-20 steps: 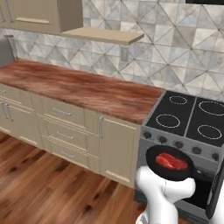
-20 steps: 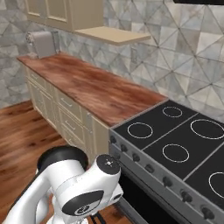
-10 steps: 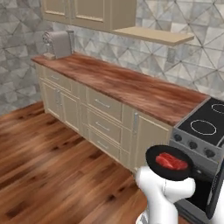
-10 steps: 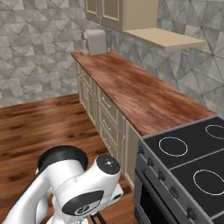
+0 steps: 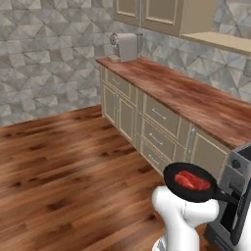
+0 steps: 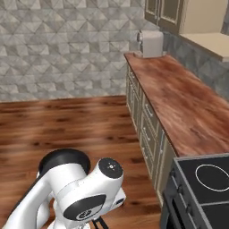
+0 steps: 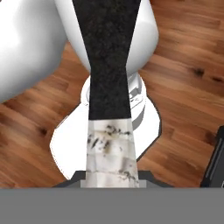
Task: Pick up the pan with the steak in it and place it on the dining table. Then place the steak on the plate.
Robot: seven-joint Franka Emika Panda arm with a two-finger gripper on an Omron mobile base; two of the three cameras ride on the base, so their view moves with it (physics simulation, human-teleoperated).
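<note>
The black pan point(image 5: 172, 179) hangs level above the robot's white body in the left base view. The red steak point(image 5: 192, 180) lies flat inside it. The pan's thin handle point(image 5: 226, 197) points right, toward the stove. In the hand view that handle point(image 7: 109, 65) runs straight up from the bottom, dark with a pale marbled end. My gripper point(image 7: 112, 176) is shut on that pale end. The dining table and the plate are out of view.
A long wood-topped counter point(image 5: 196, 98) with beige drawers runs along the right wall. A small grey appliance point(image 5: 126, 46) stands at its far end. The stove point(image 6: 201, 183) is at the lower right. Open wooden floor point(image 5: 63, 157) spreads to the left.
The base has turned left, so the whole scene has slid right and the stove is now at the frame's edge. The pan keeps its place over the arm.
</note>
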